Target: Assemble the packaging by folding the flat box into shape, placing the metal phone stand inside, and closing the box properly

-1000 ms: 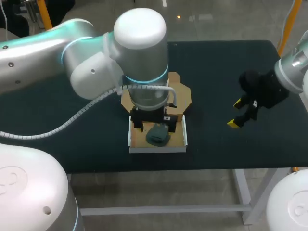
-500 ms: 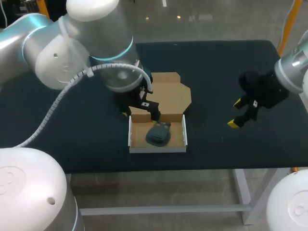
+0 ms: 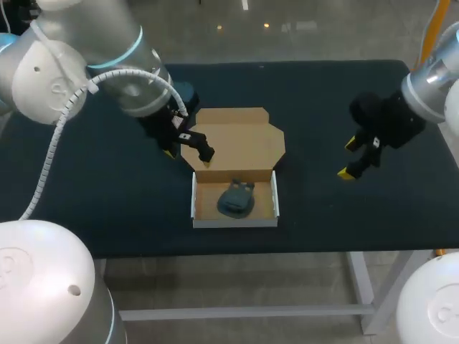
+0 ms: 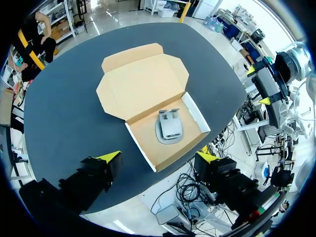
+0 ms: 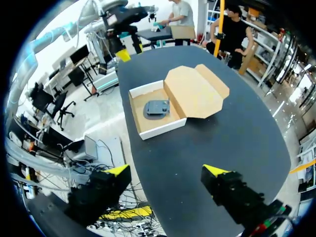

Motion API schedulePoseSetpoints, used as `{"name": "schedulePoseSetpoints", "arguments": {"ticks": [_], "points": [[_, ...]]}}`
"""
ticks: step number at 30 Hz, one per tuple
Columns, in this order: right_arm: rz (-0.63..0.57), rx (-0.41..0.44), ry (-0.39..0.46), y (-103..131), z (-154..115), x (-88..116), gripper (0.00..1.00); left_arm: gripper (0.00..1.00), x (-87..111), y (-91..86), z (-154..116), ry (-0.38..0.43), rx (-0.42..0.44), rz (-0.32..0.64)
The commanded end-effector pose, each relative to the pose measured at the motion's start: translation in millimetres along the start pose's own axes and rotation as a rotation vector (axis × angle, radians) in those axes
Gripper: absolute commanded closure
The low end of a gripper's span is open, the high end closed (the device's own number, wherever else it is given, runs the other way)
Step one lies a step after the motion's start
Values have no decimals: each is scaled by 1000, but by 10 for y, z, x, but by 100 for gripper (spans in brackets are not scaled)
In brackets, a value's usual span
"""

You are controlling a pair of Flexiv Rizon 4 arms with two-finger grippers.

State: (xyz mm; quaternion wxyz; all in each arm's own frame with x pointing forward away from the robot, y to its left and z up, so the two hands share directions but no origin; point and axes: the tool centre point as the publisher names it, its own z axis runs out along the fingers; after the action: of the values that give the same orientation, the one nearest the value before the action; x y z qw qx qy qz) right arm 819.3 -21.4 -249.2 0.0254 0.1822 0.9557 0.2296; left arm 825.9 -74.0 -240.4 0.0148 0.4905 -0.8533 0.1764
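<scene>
**Open box with the phone stand inside, both hands empty**

Near the front edge of the dark table [image 3: 323, 215], just left of the frame's centre, sat the cardboard box [image 3: 234, 223], folded into a shallow tray with white outer walls. The grey metal phone stand [image 3: 236, 200] lay flat on the tray's floor, roughly in its middle. Behind the tray, the brown lid [image 3: 240, 143] was spread open and lay flat on the table, joined to the tray's back wall.

At the lid's left edge in the frame hung the left hand [image 3: 188, 158], its yellow-tipped fingers spread apart and holding nothing. Its own wrist view showed the box [image 4: 200, 116] and stand [image 4: 170, 126] ahead of the fingers and well clear of them.

At the right of the frame, well apart from the box, hung the right hand [image 3: 348, 159], also released and empty.
</scene>
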Motion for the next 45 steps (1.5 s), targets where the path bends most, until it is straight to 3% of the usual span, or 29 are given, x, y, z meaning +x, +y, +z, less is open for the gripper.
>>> {"name": "schedulePoseSetpoints", "arguments": {"ticks": [1,23,27,40,45], "points": [[4,58,98,194,-103,-160,0,0,-172,-21,-23,125,11,25],[-19,203,248,679,-145,-599,0,0,-737,-268,139,276,85,161],[-25,220,257,740,-135,-642,0,0,-802,-265,183,315,93,191],[-84,283,229,1006,-136,-778,0,0,-802,-265,183,315,93,191],[-99,317,212,1123,-101,-813,0,0,-977,-178,240,356,114,166]]}}
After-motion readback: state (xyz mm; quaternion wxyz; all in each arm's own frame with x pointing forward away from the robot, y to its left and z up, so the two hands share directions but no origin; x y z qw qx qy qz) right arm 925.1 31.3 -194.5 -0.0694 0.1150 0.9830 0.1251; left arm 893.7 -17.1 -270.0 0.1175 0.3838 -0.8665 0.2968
